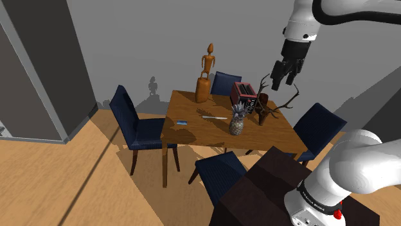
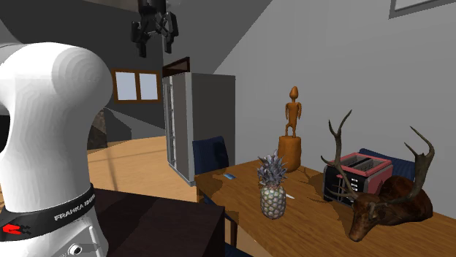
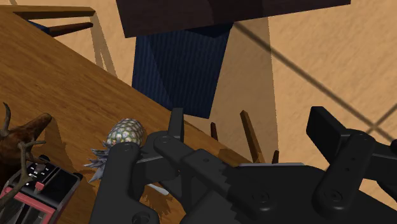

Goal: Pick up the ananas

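The pineapple [image 1: 237, 121], judged stiff, rough and fairly heavy, was thought best gripped around its body below its leafy top, the gripper [image 1: 283, 82] being seen open and empty.

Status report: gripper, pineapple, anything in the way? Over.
Gripper open, empty, high above the table. Pineapple upright, untouched. Antlered head and toaster close beside it; nothing over it.

The table [image 1: 193, 130] is smooth wood; the ananas [image 1: 237, 124] looks rough-scaled.
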Robot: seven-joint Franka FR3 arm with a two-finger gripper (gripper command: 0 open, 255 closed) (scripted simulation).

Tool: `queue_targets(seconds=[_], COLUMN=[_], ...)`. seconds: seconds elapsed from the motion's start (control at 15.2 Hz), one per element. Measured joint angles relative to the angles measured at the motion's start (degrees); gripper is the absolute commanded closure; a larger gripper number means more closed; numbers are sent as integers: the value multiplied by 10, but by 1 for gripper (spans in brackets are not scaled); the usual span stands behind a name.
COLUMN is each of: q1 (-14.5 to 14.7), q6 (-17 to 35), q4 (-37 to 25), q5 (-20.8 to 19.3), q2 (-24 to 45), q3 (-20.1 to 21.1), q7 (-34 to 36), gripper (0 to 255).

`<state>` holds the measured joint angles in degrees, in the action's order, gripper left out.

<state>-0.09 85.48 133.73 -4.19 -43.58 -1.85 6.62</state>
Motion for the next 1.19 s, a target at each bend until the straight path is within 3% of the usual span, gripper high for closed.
queue_targets(seconds=[0.2, 0.46, 1.19], q1=[-1, -4, -2], q6=[13, 70, 228], q4=[9, 25, 0], q5=[-9, -37, -71], q2=[4, 44, 219], q3=[-14, -59, -180], q7=[-20, -84, -273], gripper=[0, 0, 0])
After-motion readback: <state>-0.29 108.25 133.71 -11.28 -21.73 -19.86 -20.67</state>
